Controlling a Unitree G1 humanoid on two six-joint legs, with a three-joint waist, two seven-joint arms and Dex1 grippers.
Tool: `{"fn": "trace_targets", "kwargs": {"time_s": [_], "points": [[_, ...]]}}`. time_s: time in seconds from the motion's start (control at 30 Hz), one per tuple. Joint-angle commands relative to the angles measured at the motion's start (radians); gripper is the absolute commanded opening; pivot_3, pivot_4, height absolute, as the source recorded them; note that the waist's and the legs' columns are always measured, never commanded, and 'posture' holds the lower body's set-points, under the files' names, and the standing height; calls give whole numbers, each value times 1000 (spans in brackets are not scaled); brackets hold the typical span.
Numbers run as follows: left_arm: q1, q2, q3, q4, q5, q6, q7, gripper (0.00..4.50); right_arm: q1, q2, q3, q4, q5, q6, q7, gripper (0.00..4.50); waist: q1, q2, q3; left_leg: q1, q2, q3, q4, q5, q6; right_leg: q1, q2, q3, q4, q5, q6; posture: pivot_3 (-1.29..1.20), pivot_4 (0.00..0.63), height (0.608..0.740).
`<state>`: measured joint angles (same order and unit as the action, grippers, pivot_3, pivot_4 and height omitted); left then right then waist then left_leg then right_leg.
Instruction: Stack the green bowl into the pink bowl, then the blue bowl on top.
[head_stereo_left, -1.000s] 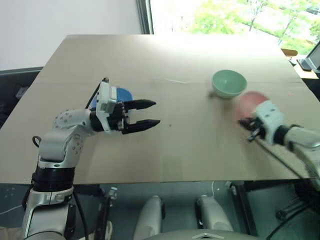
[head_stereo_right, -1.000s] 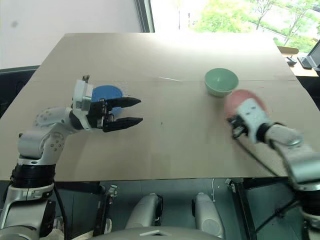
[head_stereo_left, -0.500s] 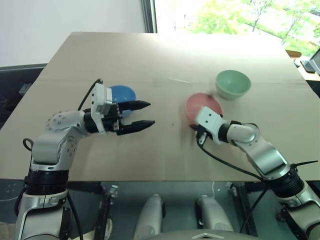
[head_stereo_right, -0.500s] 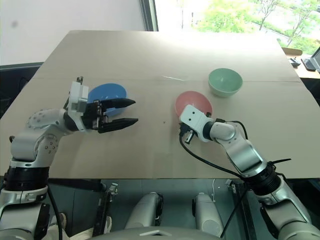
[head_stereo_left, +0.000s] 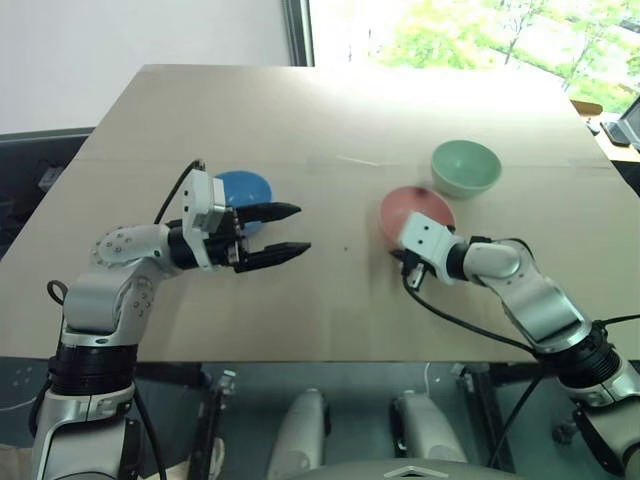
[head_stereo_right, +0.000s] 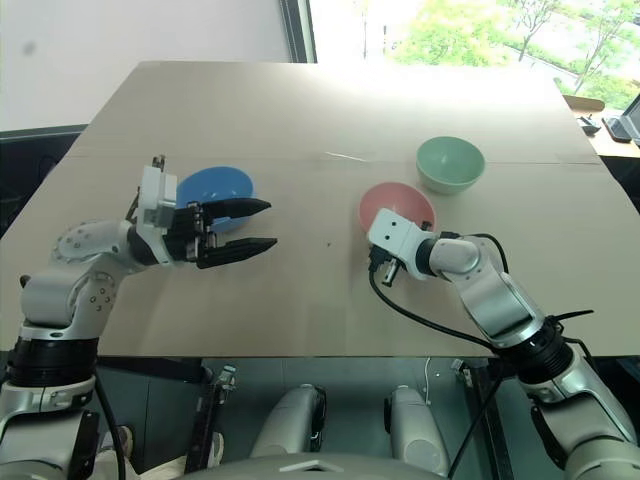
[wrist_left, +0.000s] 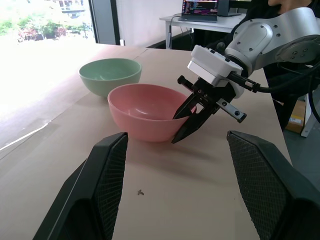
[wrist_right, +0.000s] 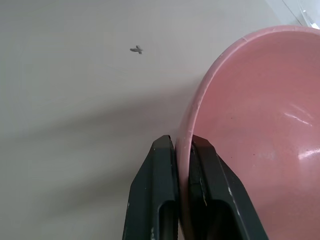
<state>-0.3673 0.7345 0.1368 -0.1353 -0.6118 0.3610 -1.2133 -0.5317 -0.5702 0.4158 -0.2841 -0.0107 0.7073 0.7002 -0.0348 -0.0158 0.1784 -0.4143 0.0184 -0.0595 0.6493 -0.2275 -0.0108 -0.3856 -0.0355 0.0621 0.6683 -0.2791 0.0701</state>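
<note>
The pink bowl (head_stereo_left: 418, 210) sits near the table's middle, right of centre, and my right gripper (wrist_left: 186, 123) is shut on its near rim, one finger inside and one outside. The green bowl (head_stereo_left: 465, 166) stands upright just behind and to the right of it, untouched. At the left the blue bowl (head_stereo_left: 243, 188) rests on the table behind my left gripper (head_stereo_left: 285, 230). That gripper is open and empty, its fingers (head_stereo_left: 272, 212) pointing level toward the pink bowl.
The tan table (head_stereo_left: 330, 120) stretches back to a window. Its front edge (head_stereo_left: 320, 358) runs just below both arms. A small dark speck (wrist_right: 136, 49) marks the surface between the grippers.
My right gripper has carried the pink bowl leftward from the table's right side to near the middle, mostly in the first half second. The left gripper has kept still and open.
</note>
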Motion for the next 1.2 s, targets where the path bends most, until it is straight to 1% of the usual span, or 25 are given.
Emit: {"fn": "trace_targets", "kwargs": {"time_s": [0.03, 0.07, 0.13, 0.17, 0.2, 0.23, 0.27, 0.3, 0.37, 0.47, 0.5, 0.53, 0.6, 0.63, 0.7, 0.73, 0.77, 0.83, 0.97, 1.03, 1.17, 1.2], "points": [[-15, -4, 3, -36, -4, -12, 12, 3361, -26, 22, -21, 25, 18, 4, 23, 768, -1, 0, 0, 0, 0, 0, 0, 0, 0, 0, 0, 0, 0, 0, 0, 0, 150, 740], [-18, -8, 4, -38, -7, -9, 16, 3361, -30, 27, -28, 29, 23, 5, 26, 1057, -1, 0, 0, 0, 0, 0, 0, 0, 0, 0, 0, 0, 1, 0, 0, 0, 150, 740], [-21, -13, 3, -42, -10, -4, 22, 3361, -32, 25, -39, 30, 26, 6, 32, 1935, -1, 0, 0, 0, 0, 0, 0, 0, 0, -1, 0, 0, 1, 0, 0, 0, 150, 740], [-21, -15, 2, -43, -10, -4, 23, 3361, -32, 20, -46, 28, 28, 7, 36, 2021, -1, 0, 0, -1, 0, 0, 0, 0, 0, -1, 0, 0, 2, 0, 0, 0, 150, 740], [-22, -17, 2, -43, -11, -2, 25, 3361, -28, 10, -56, 14, 34, 11, 43, 2721, -2, 0, 0, -1, 0, 0, 0, 0, 0, -2, 0, 0, 2, 0, 0, 0, 150, 740], [-23, -19, 1, -44, -11, -1, 27, 3361, -20, 2, -77, -8, 46, 9, 49, 2965, -2, 0, 0, -1, 0, 0, 0, 0, 0, -2, 0, 0, 2, 0, 0, 0, 150, 740], [-24, -21, 0, -44, -11, 0, 29, 3361, -12, 1, -103, -29, 60, -10, 49, 3465, -1, 0, 0, -1, 0, 0, 0, 0, 0, -2, 0, 0, 2, 0, 0, 0, 150, 740], [-25, -22, 0, -45, -11, 1, 30, 3361, -4, 6, -135, -51, 79, -33, 45, 3854, 0, 0, 0, -1, 0, 0, 0, 0, 0, -2, 0, 0, 2, 0, 0, 0, 150, 740], [-27, -26, 0, -45, -12, 2, 34, 3361, 21, 21, -240, -145, 199, -26, 86, 4430, -1, 0, 0, -1, 0, 0, 0, 0, 0, -2, 0, 0, 2, 0, 0, 0, 150, 740], [-30, -34, -1, -49, -19, 9, 44, 3361, 28, -5, -456, -252, 442, 133, 156, 4430, -1, 0, 1, -1, 0, 0, 0, 0, 0, -2, 0, 0, 3, 0, 0, 0, 150, 740], [-33, -38, -3, -50, -22, 12, 47, 3361, 32, -46, -505, -251, 469, 136, 182, 4430, 0, 0, 1, -1, 0, 0, 0, 0, 0, -2, 0, 1, 3, 0, 0, 0, 150, 740], [-36, -42, -6, -50, -23, 14, 50, 3361, 35, -85, -531, -234, 462, 111, 196, 4430, 3, 0, 1, -1, 0, 0, 0, 0, 0, -2, 0, 0, 3, 0, 0, 0, 150, 740], [-41, -50, -8, -52, -26, 18, 55, 3361, 32, -150, -542, -162, 398, 25, 184, 4430, 5, 0, 0, 0, -1, 0, 1, 0, 0, 0, -1, 0, 2, 0, 0, 0, 150, 740], [-46, -57, -9, -49, -25, 13, 57, 3361, 21, -192, -514, -85, 326, -44, 168, 4430, 4, 0, 0, 0, -1, 0, 1, 0, 0, 0, -2, 0, 2, 0, 0, 0, 150, 740], [-66, -75, -5, -35, -27, 10, 73, 3361, -13, -285, -405, 120, 118, -262, 128, 4430, 2, 0, 0, 1, -1, 0, 1, 0, 0, 0, -1, 0, 3, 0, 0, 0, 150, 740], [-77, -81, -2, -29, -32, 16, 80, 3361, -34, -310, -358, 214, 41, -348, 111, 4430, 0, 0, 0, 1, -1, 0, 1, 0, 0, 0, -1, 0, 3, 0, 0, 0, 150, 740], [-85, -84, -1, -23, -35, 22, 84, 3361, -49, -321, -331, 274, 2, -400, 102, 4430, -4, 0, 1, 1, -1, 0, 1, 0, 0, 0, -1, 0, 3, 0, 0, 0, 150, 740], [-99, -82, 0, -13, -37, 24, 78, 3361, -146, -276, -265, 509, -67, -557, 81, 4430, -9, 0, 1, 0, -2, 2, 1, 0, 0, -3, -1, 3, 4, 0, 0, 0, 150, 740], [-86, -78, 13, -24, -37, 18, 83, 3361, -314, -173, -175, 848, -170, -758, 37, 4430, -30, 1, 1, -1, -1, 8, 0, 0, 0, -8, -1, 8, 8, 0, 0, 0, 150, 740], [-68, -79, 21, -37, -36, 14, 93, 3361, -381, -131, -144, 983, -214, -838, 11, 4430, -37, 1, 1, -2, -1, 9, -1, 0, 0, -10, -1, 9, 9, 0, 0, 0, 150, 740], [-28, -82, 37, -74, -42, 18, 118, 3361, -485, -65, -115, 1210, -268, -942, -39, 4430, -33, 1, 2, -2, -1, 10, -1, 0, 0, -11, -1, 10, 9, 0, 0, 0, 150, 740], [-18, -81, 42, -85, -44, 20, 124, 3361, -503, -55, -112, 1254, -279, -959, -47, 4192, -30, 1, 2, -2, -1, 9, -1, 0, 0, -11, -1, 10, 9, 0, 0, 0, 150, 740]]}}
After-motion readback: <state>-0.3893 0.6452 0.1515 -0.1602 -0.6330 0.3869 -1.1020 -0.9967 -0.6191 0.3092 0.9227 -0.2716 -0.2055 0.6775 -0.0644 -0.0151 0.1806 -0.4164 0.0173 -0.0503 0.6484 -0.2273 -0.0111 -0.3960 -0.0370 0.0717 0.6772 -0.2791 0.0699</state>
